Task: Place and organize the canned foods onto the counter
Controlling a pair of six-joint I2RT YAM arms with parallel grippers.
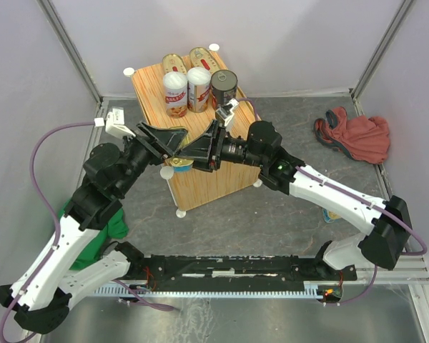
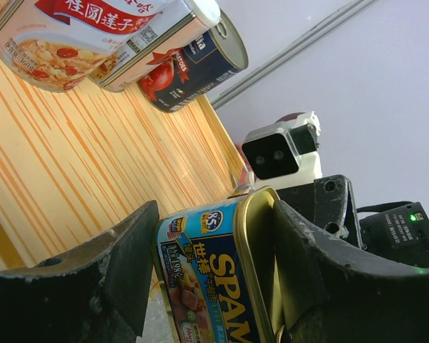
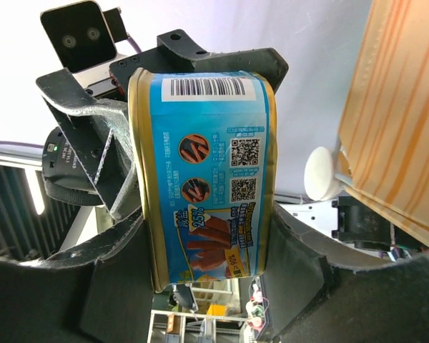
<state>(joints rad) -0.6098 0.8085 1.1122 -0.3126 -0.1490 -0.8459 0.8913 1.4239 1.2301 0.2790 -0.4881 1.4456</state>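
A rectangular gold can with blue sides (image 1: pixel 179 166) is at the near edge of the light-wood counter (image 1: pixel 154 82). My left gripper (image 1: pixel 173 151) is shut on it across its gold ends; the left wrist view shows the can (image 2: pixel 207 286) between my fingers (image 2: pixel 214 257). My right gripper (image 1: pixel 194 156) closes on the other end of the same can (image 3: pixel 204 164), pads against both rims (image 3: pixel 207 236). At the counter's back stand two oval gold cans (image 1: pixel 173 63), two tall white-lidded cans (image 1: pixel 175 93) and a dark round can (image 1: pixel 224 87).
A red cloth (image 1: pixel 354 136) lies on the grey floor at the right. A green cloth (image 1: pixel 104 232) lies under my left arm. A small blue and gold thing (image 1: pixel 331 214) peeks out under my right forearm. A white knob (image 3: pixel 322 175) marks the counter's corner.
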